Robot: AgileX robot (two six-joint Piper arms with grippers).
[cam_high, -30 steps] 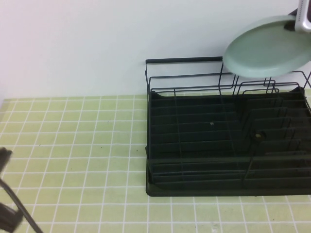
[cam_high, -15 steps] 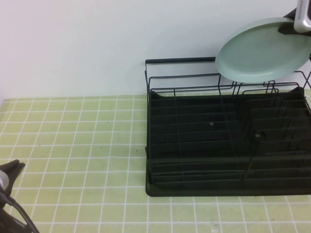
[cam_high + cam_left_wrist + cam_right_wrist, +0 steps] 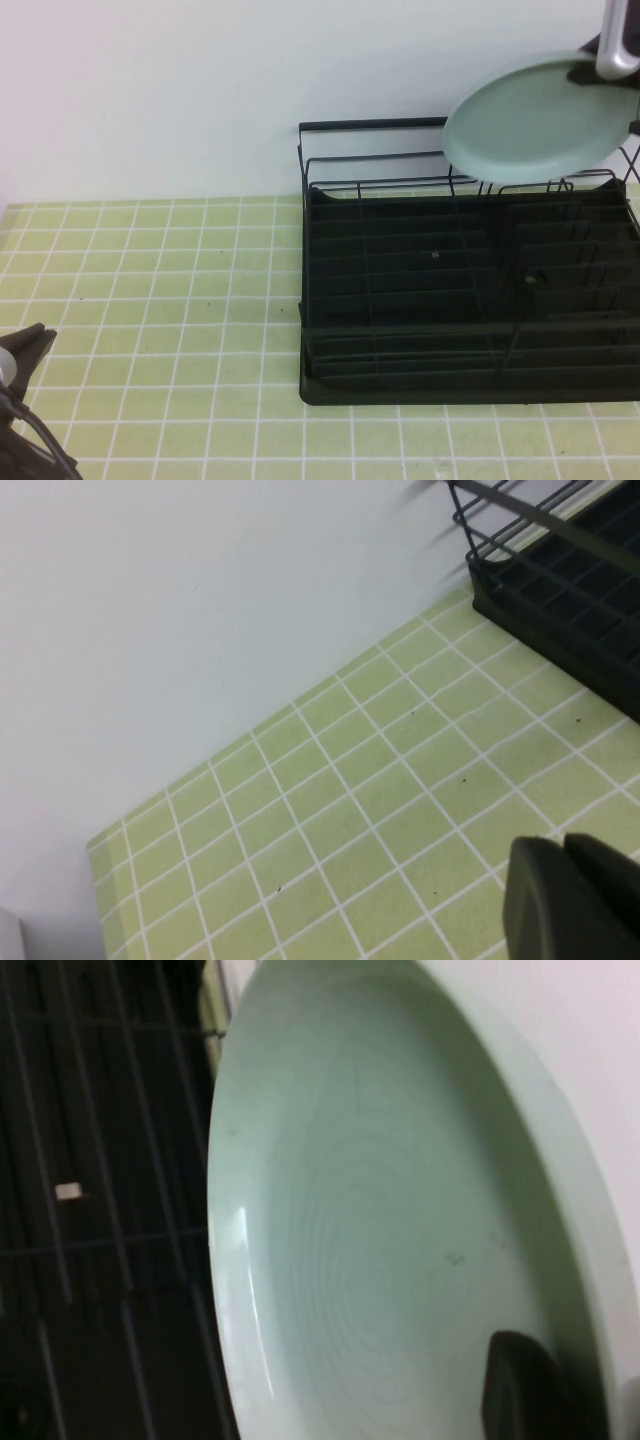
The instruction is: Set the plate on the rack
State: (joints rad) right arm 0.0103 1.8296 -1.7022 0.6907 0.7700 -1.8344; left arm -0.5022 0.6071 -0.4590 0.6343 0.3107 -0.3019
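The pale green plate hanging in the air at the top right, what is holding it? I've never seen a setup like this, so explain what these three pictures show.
This is a robot with two arms, each ending in a two-fingered gripper. The wide picture comes from a raised camera looking down at a green tiled table. The other two come from a camera on each wrist. On the table stands a black wire dish rack. The right gripper, at the top right, is shut on the rim of the plate and holds it tilted above the rack's far right part, not yet in a slot. The left gripper, shut and holding nothing, sits low at the table's near left edge.
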